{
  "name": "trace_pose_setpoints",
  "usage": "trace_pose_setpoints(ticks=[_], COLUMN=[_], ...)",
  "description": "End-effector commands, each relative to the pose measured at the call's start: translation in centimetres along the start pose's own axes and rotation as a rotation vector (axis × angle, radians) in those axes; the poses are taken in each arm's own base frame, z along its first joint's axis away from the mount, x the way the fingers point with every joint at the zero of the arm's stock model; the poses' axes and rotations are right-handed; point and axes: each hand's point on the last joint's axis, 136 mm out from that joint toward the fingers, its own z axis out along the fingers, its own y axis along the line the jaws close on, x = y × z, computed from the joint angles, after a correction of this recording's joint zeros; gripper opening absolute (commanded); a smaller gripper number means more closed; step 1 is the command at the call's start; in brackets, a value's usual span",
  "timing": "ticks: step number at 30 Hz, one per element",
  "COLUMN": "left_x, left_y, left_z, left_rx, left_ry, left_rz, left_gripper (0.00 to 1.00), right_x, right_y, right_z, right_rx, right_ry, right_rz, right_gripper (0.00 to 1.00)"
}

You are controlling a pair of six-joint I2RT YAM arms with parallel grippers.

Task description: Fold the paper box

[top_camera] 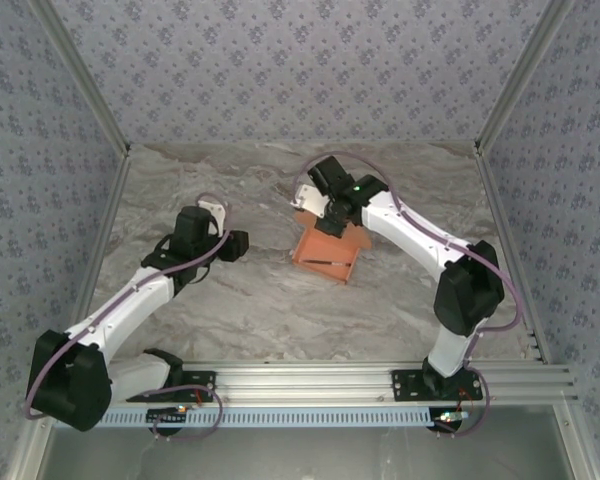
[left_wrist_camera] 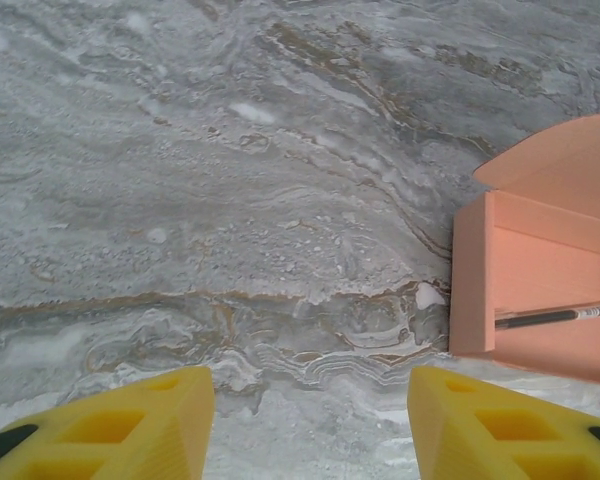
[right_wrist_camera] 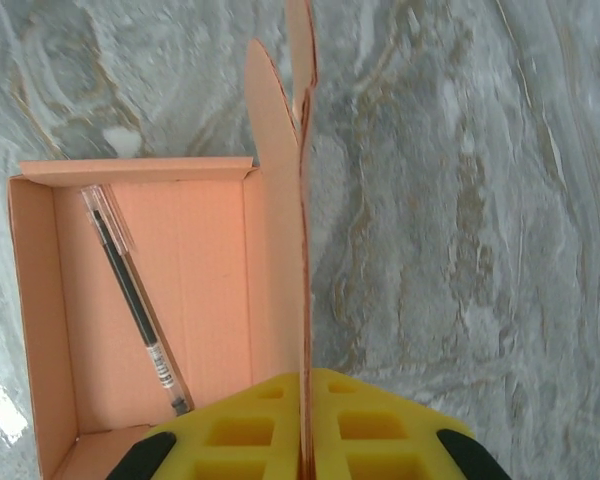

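The paper box (right_wrist_camera: 180,260), salmon-orange cardboard, lies open-topped on the marbled grey surface (top_camera: 260,310), right of centre and toward the far side. A clear-barrelled pen (right_wrist_camera: 135,300) rests diagonally on the box floor.

Right claw (right_wrist_camera: 305,400): fully closed. Its yellow fingers pinch the lid flap (right_wrist_camera: 278,200), which stands upright along the right-hand wall of the box and appears edge-on in the right wrist view.

Left claw (left_wrist_camera: 310,420): roughly half open, nothing between the fingers. It hovers over bare surface to the left of the box and is apart from it. The left wrist view shows the near wall of the box at its right edge, with the pen visible inside.
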Motion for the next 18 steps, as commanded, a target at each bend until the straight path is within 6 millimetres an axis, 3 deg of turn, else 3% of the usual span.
trace_pose_setpoints(ticks=[1, 6, 11, 13, 15, 18], left_x=[-0.8, -0.3, 0.4, 0.2, -0.1, -0.9], left_y=[0.2, 0.0, -0.9, -1.4, -2.0, -2.7], left_z=[-0.7, -0.6, 0.5, 0.9, 1.5, 2.3], left_rx=[0.001, 0.018, 0.091, 0.126, 0.162, 0.198], left_ry=[-0.042, -0.03, -0.034, -0.054, -0.07, -0.092], left_rz=[-0.042, -0.031, -0.001, 0.022, 0.053, 0.089], left_gripper=[0.55, 0.59, 0.67, 0.69, 0.7, 0.71], right_x=[-2.2, -4.0, -4.5, -4.9, -5.3, -6.3], right_y=[1.0, 3.0, 2.9, 2.4, 1.9, 0.6], right_z=[0.3, 0.7, 1.0, 0.4, -0.4, -3.2], right_rx=[-0.073, -0.156, -0.151, -0.131, -0.112, -0.085], right_ry=[-0.053, -0.067, -0.059, -0.072, -0.098, -0.191], right_rz=[-0.071, -0.118, -0.129, -0.116, -0.098, -0.008], right_gripper=[0.09, 0.1, 0.14, 0.22, 0.36, 0.47])
